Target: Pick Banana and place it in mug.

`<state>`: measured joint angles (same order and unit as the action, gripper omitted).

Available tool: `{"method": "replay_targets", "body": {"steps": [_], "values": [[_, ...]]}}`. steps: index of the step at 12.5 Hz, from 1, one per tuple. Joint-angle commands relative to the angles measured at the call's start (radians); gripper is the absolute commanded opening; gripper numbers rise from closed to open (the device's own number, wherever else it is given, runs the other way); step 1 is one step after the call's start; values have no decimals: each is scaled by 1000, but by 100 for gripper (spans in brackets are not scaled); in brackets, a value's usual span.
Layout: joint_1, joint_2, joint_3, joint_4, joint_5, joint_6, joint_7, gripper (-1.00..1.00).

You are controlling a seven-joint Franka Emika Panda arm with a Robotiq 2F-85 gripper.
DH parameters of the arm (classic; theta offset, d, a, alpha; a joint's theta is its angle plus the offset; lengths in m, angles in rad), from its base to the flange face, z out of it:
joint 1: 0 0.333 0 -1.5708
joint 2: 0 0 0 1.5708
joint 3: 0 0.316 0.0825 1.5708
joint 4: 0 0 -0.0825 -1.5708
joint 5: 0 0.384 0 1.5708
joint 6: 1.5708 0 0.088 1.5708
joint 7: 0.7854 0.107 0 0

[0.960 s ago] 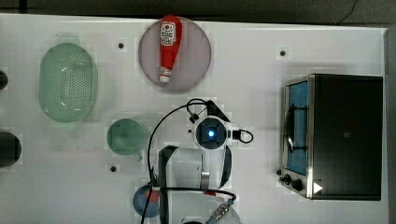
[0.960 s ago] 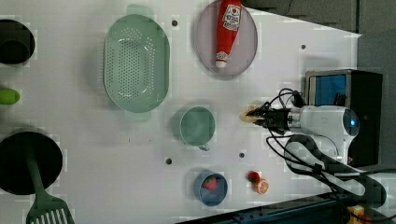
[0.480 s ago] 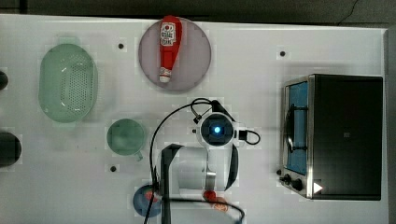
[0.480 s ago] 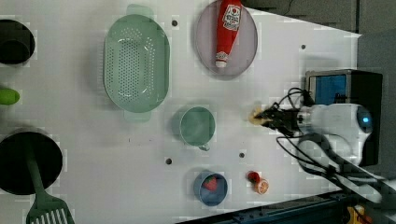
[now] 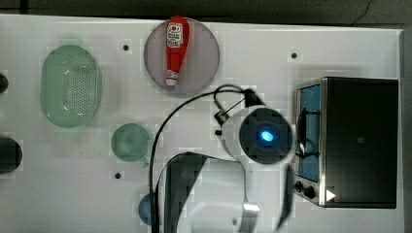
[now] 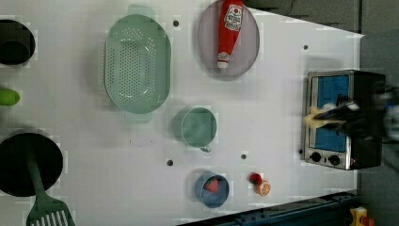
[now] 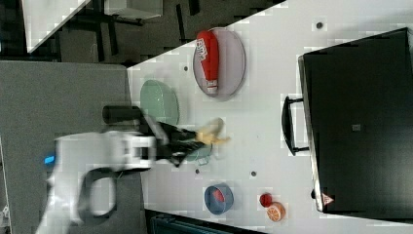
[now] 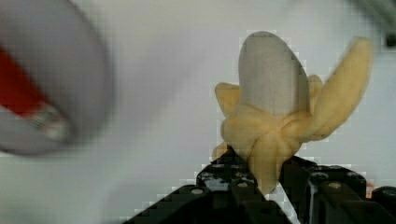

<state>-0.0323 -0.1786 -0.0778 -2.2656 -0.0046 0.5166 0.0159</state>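
We see the white robot arm [image 7: 97,161] lifted up off the white table [image 6: 273,117]. In the right view it reaches out level toward the right view's right, with its black claw [image 7: 192,141] at the end. The claw is clamped on the half-peeled yellow banana [image 8: 275,116], squeezing it near its bottom end, and the pale fruit sticks out past the peel flaps. In the left view the banana [image 6: 316,117] shows up in the air in front of the silver toaster oven with the blue door [image 6: 339,117]. In the top view the arm's round white head with a blue light [image 5: 265,136] hangs between the oven and the cup.

The small round teal-green mug [image 6: 198,127] stands on the table with nothing in it, well apart from the banana. The oval pale-green colander with holes [image 6: 137,63] is just beside the mug and has nothing inside. The round grey plate [image 6: 207,42] holds 1 red ketchup bottle [image 6: 228,30] lying on its side. The small blue bowl [image 6: 211,200] holds 1 red thing.
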Motion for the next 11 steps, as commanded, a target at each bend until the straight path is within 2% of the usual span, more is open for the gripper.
{"method": "replay_targets", "body": {"steps": [1, 5, 11], "values": [[19, -46, 59, 11, 18, -82, 76, -46], [40, -79, 201, 18, 20, -115, 229, -46], [60, -7, 437, 16, 122, -31, 467, -46]]}}
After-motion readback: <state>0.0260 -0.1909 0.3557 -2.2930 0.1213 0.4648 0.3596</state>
